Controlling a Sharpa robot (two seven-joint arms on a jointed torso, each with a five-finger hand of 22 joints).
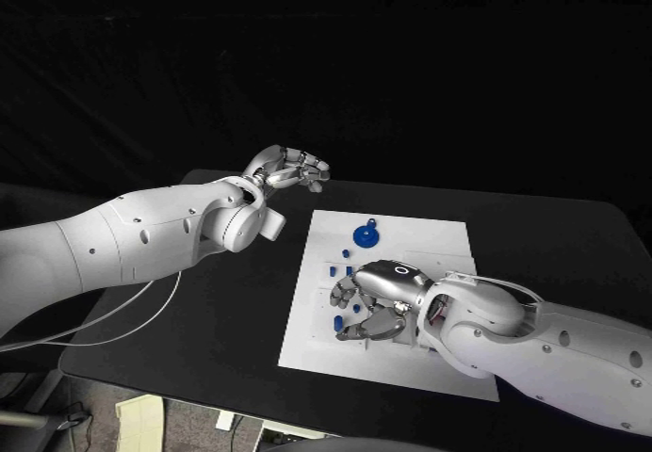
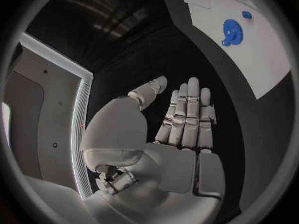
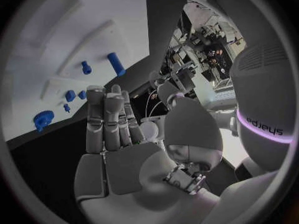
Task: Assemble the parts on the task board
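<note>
White board (image 1: 435,235) flat on the black desk (image 1: 571,235), blue gear (image 1: 366,234) near its far edge, small blue parts (image 1: 348,273) mid-board, blue peg (image 1: 341,325) near the front. Right hand (image 1: 382,303) well above the board over the parts, fingers (image 3: 107,119) bent, side by side, holding nothing. Left hand (image 1: 285,170) raised beyond the board's far left corner, fingers (image 2: 190,117) extended, empty.

parts (image 1: 345,273) on task board (image 1: 421,240), mid-table (image 1: 203,311)
</note>
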